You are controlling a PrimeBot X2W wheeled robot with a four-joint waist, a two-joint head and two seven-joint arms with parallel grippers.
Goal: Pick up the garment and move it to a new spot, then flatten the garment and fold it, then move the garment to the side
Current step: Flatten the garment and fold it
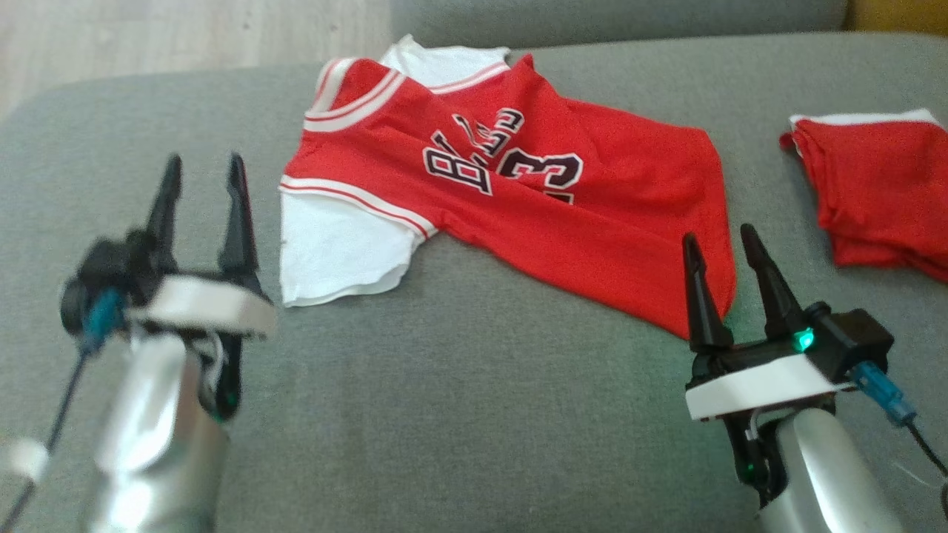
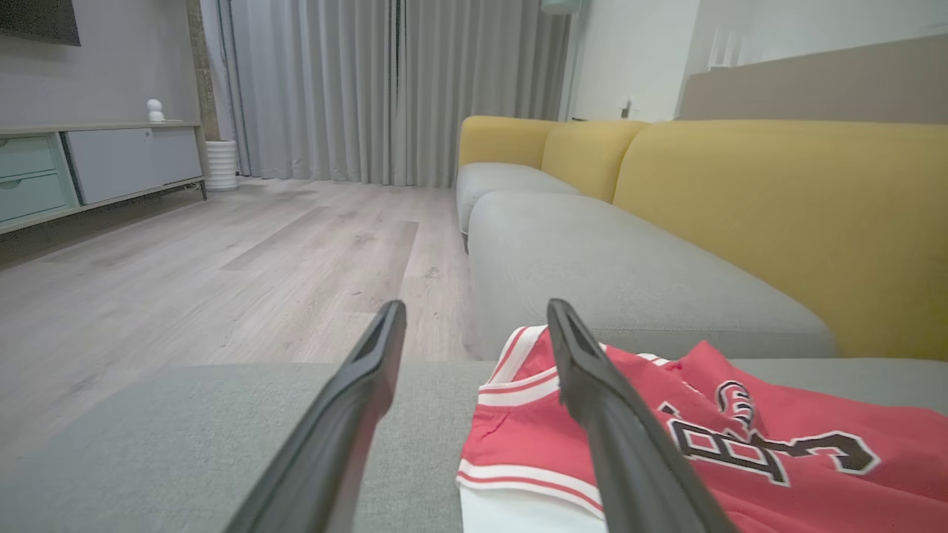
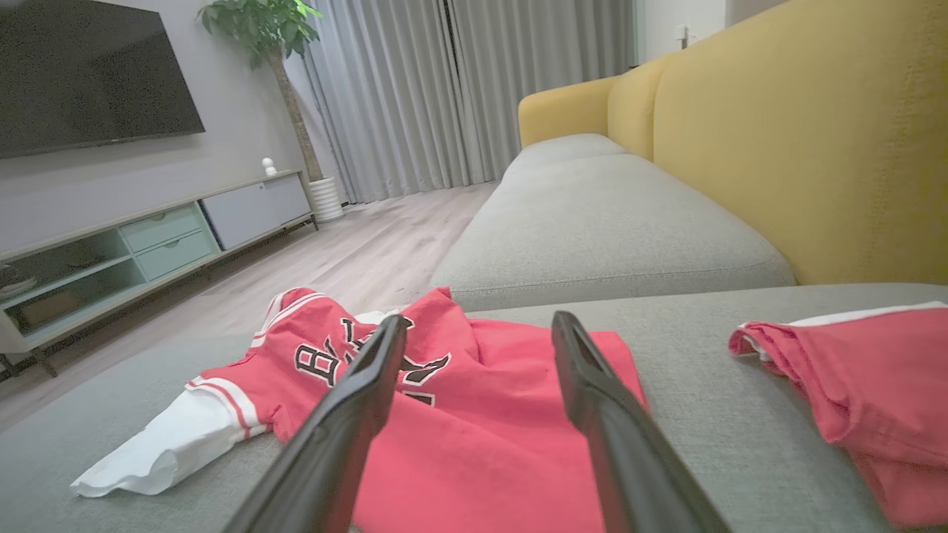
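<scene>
The garment (image 1: 511, 192) is a red jersey with white sleeves and black-and-white lettering, lying spread but wrinkled on the grey sofa seat (image 1: 459, 385). It also lies under the fingers in the left wrist view (image 2: 711, 451) and the right wrist view (image 3: 474, 414). My left gripper (image 1: 204, 166) hovers open to the left of the white sleeve, holding nothing. At the garment's lower right hem my right gripper (image 1: 722, 244) stands open and empty. Open fingers frame both wrist views, left gripper (image 2: 474, 314) and right gripper (image 3: 478, 326).
A second folded red garment (image 1: 881, 192) lies at the right end of the seat, also in the right wrist view (image 3: 859, 377). The yellow backrest (image 2: 778, 215) runs along the right side in the wrist views. The wood floor (image 2: 222, 274) lies beyond the seat's left edge.
</scene>
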